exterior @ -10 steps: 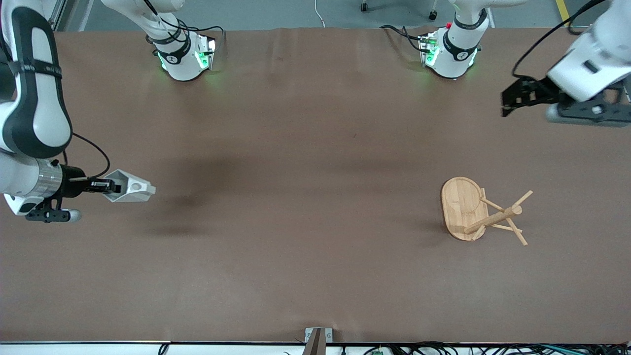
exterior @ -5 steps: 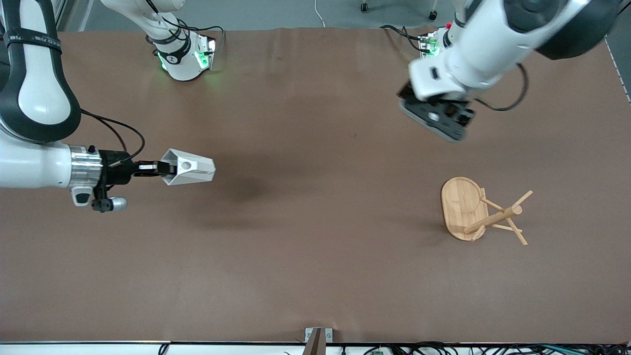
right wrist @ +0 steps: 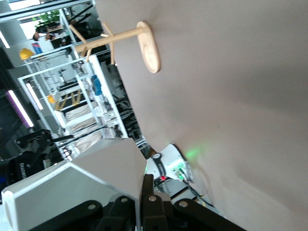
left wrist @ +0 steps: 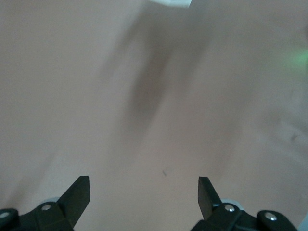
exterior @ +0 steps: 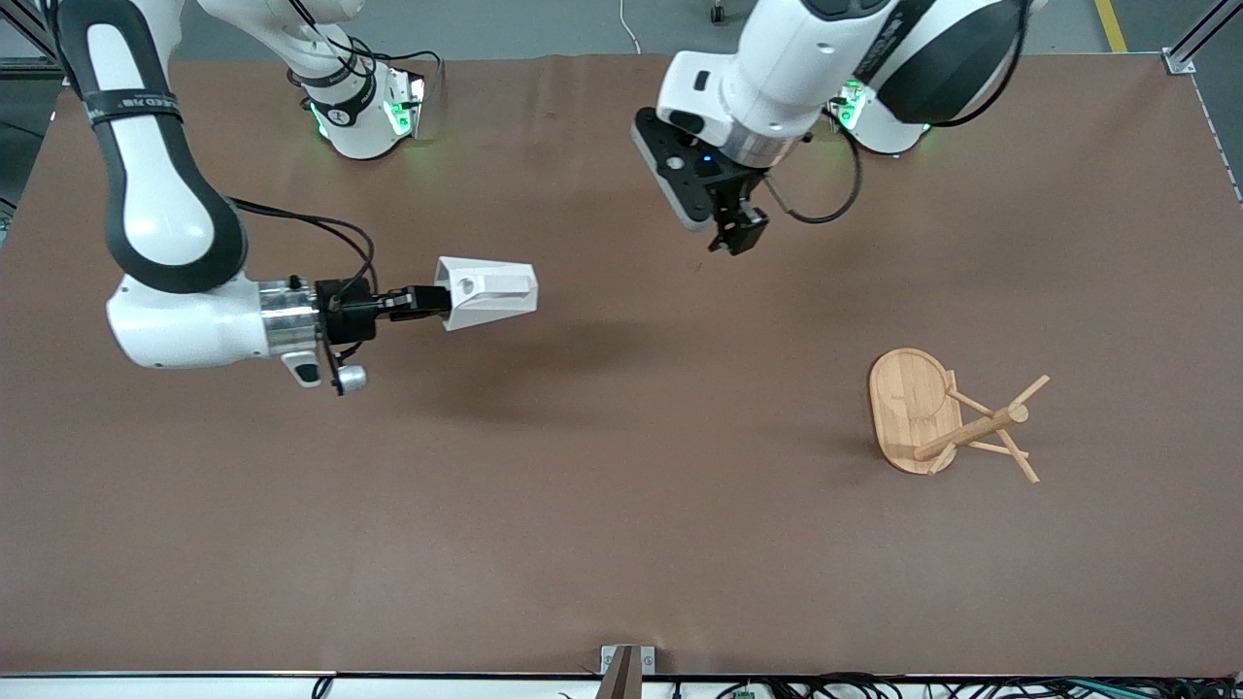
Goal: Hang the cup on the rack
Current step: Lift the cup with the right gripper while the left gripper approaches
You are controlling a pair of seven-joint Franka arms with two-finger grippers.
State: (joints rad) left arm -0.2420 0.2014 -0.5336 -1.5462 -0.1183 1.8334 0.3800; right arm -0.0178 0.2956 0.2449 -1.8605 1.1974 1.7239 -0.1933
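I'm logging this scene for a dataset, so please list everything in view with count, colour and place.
cup: one, white, faceted, held in the air over the table's middle, toward the right arm's end.
rack: one, light bamboo, standing on the table toward the left arm's end.
table: one, brown surface, under everything.
right gripper: one, black, shut on the cup.
left gripper: one, black, fingers open, holding nothing, over the table between the two bases.
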